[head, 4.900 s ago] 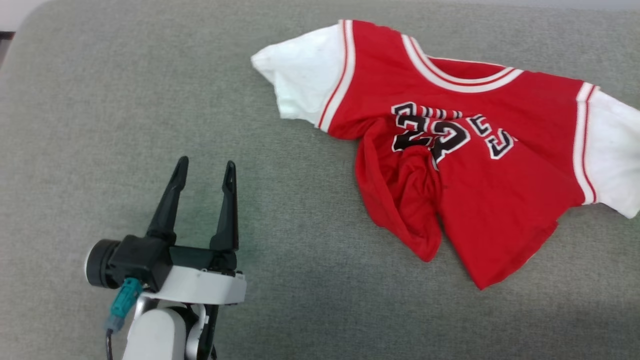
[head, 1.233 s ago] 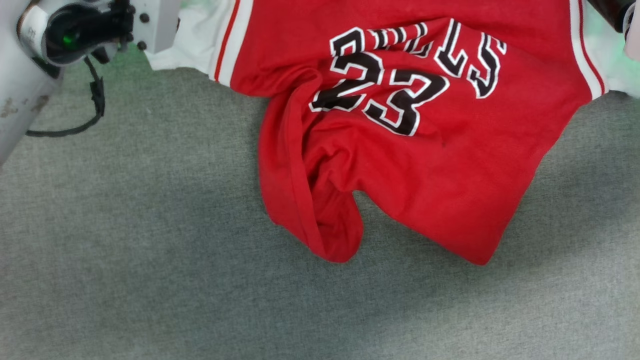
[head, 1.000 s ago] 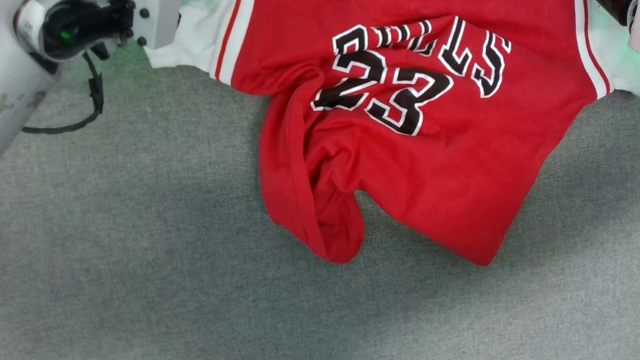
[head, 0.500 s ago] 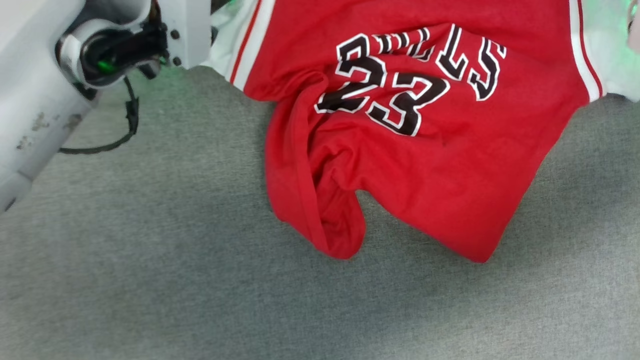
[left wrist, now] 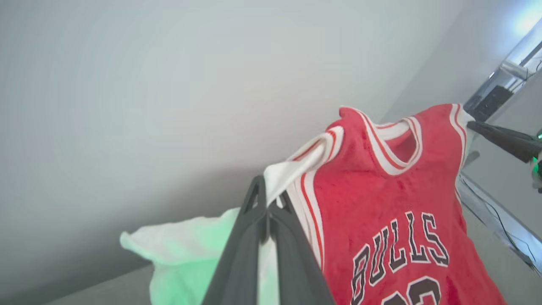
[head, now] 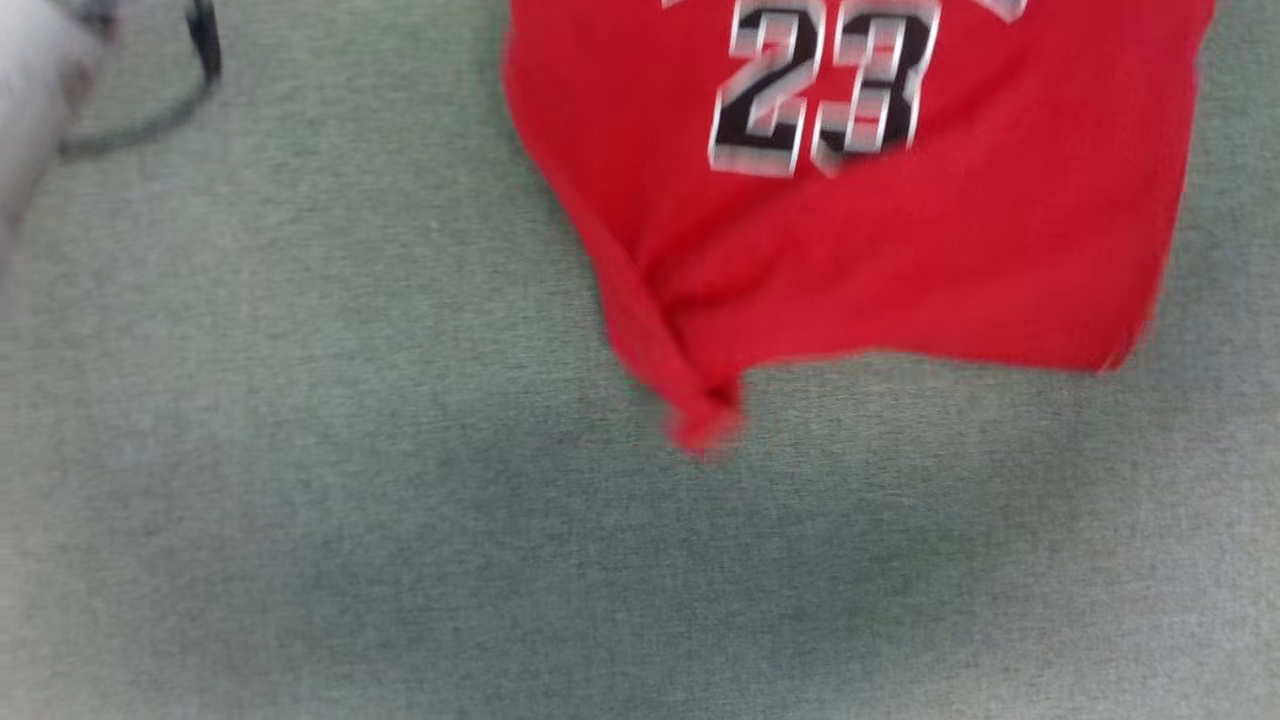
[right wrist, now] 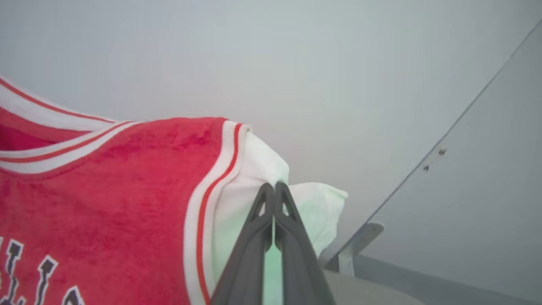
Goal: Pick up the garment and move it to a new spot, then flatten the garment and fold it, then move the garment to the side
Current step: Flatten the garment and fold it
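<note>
The garment (head: 880, 230), red with a black "23", hangs with its hem above the grey surface in the blurred head view. In the left wrist view my left gripper (left wrist: 269, 195) is shut on the white sleeve of the garment (left wrist: 381, 190) beside the striped shoulder trim. My right gripper (left wrist: 474, 126) reaches the far shoulder there. In the right wrist view the right gripper (right wrist: 274, 188) is shut on the other white sleeve of the garment (right wrist: 106, 190). The shirt is stretched between the two grips. One lower corner is bunched into a twist.
A grey fabric surface (head: 400, 520) spreads below the shirt. My pale left forearm (head: 30, 90) and its black cable (head: 195, 60) sit at the head view's top left. A pale wall and a metal frame rail (right wrist: 360, 241) stand behind.
The garment has gone up in the head view. Its crumpled lower part now hangs straighter and off the surface. The left arm has shifted up, mostly out of the picture.
</note>
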Available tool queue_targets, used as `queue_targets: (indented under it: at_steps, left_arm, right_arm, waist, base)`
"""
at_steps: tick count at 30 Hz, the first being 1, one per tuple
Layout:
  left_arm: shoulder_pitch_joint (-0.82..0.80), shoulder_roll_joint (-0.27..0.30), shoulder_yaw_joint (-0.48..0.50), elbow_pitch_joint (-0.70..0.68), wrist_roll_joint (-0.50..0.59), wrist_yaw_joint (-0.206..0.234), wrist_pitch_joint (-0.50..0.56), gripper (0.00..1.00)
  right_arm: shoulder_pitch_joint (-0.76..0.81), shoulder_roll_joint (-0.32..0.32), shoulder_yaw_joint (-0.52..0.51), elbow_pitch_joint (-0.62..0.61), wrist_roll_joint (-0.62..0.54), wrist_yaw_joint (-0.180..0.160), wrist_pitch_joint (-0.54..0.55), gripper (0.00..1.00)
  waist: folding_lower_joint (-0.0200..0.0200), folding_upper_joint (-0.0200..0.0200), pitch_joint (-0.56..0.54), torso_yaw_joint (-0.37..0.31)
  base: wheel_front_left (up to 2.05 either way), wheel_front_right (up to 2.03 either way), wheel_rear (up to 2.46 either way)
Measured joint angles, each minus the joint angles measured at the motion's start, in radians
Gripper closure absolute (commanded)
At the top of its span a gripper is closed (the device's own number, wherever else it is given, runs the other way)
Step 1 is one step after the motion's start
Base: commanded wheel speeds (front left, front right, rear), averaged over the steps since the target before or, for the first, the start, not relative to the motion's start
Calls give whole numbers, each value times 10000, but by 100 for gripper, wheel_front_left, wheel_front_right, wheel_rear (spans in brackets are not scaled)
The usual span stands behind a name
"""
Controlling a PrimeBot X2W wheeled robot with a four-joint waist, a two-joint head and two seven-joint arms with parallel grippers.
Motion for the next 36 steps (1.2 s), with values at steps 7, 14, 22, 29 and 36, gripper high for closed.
queue_targets:
  at_steps: [7, 14, 22, 29, 36]
  left_arm:
    - [-2293, -1091, 1051, 2330, 430, 205, -2228, 100]
    - [-3245, -1793, 1471, 3338, 686, 56, -2890, 100]
    - [-367, -865, 959, 1197, -213, 4, -1900, 100]
    - [2896, 1214, 320, -2940, -1103, 2, -1758, 100]
    - [5336, 3097, -709, -5302, -1145, 2, -1875, 100]
  right_arm:
    - [-2349, 836, -1595, 2230, -142, 2, -1923, 100]
    - [-3196, 1216, -2322, 3016, -564, 4, -2234, 100]
    - [-452, 1204, -1398, 1634, -265, 0, -1971, 100]
    - [2552, -261, -550, -1143, 706, -2, -1666, 100]
    - [5287, -2059, -228, -3981, 1511, 0, -943, 100]
  waist:
    - [1, 0, -118, 266]
    - [1, 0, -395, 340]
    - [0, 0, -818, 348]
    - [0, 0, -1152, 351]
    - [0, 0, -1648, 369]
  base:
    - [0, 0, 0]
    - [0, 0, 0]
    - [0, 0, 0]
    - [0, 0, 0]
    - [0, 0, 0]
